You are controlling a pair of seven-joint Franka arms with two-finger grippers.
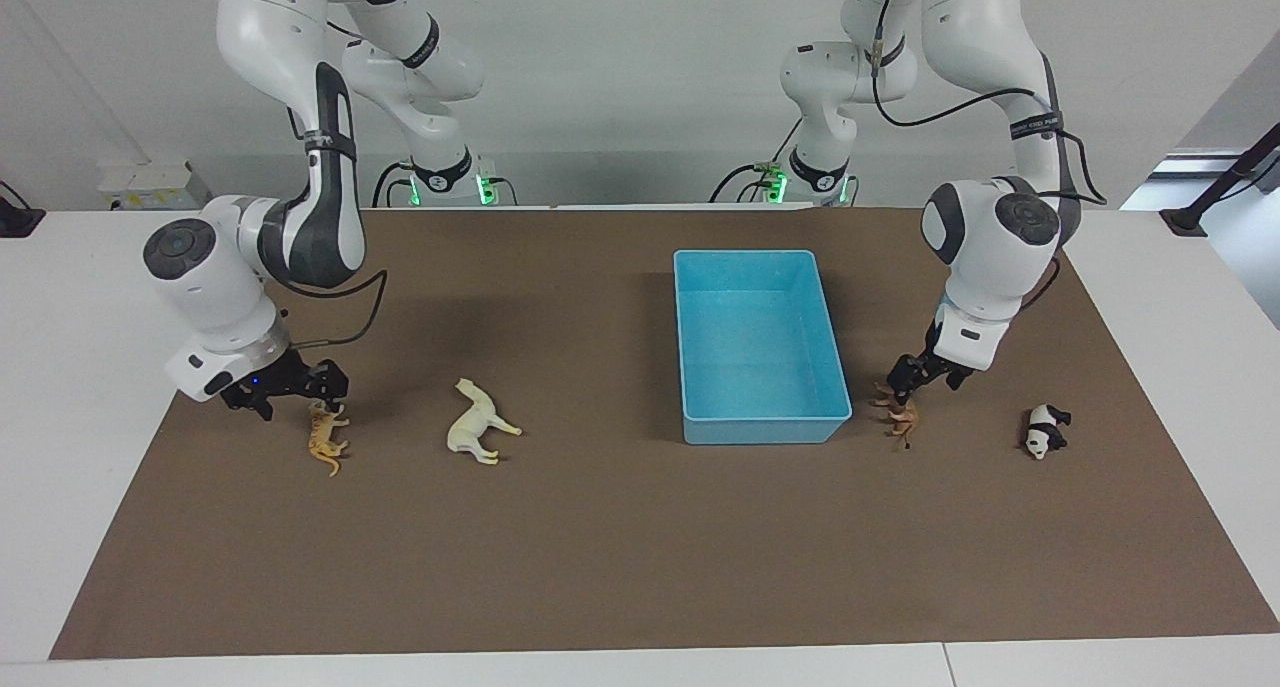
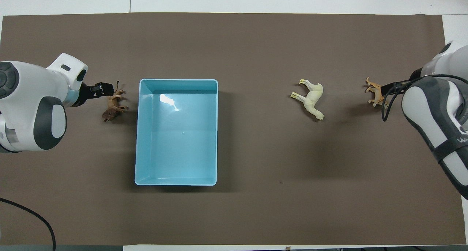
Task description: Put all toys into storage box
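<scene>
You are looking at two glossy white robot arms (image 1: 300, 87), each built from rounded, tube-like segments with dark grey bands at the joints and round dark grey caps on the elbow and wrist housings. Thin black cables (image 1: 960, 107) loop loosely along the outside of each arm, a dark strap with small white lettering wraps one segment, and small green lights glow at the two bases (image 1: 450, 182). Each arm ends in a white wrist block and a compact black gripper; the right gripper (image 1: 300, 392) is black, and the left gripper (image 1: 915, 377) is black too.
</scene>
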